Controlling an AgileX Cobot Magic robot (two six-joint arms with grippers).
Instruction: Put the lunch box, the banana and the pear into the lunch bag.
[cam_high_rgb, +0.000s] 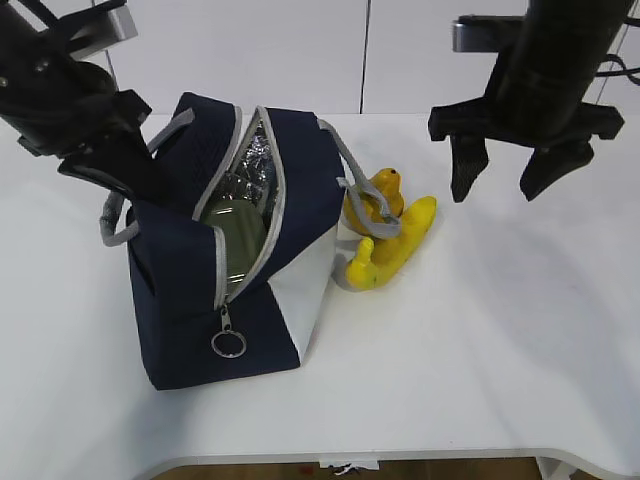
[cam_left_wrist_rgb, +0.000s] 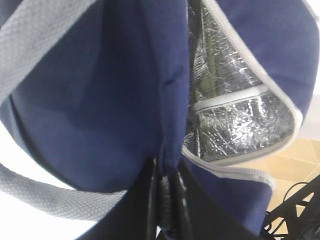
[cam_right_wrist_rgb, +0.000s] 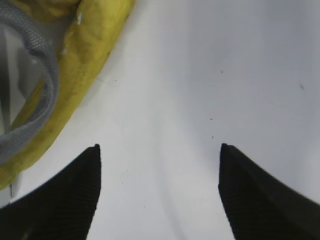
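1. I see one bag (cam_high_rgb: 185, 300) on the surface (cam_high_rgb: 480, 360).
2. One box (cam_high_rgb: 232, 240) inside it.
3. One banana (cam_high_rgb: 395, 250).
4. One pear (cam_high_rgb: 380, 195).
5. My two hands: left (cam_left_wrist_rgb: 167, 200), right (cam_high_rgb: 505, 170).

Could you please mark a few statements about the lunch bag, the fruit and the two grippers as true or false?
1. The lunch box already lies inside the open lunch bag. True.
2. The banana is in the bag. False: it lies on the table beside the bag, next to the pear.
3. The right gripper holds the pear. False: it hangs open and empty above the table.
4. The left gripper is shut on the bag's fabric edge. True.
5. A grey handle drapes over the pear. True.
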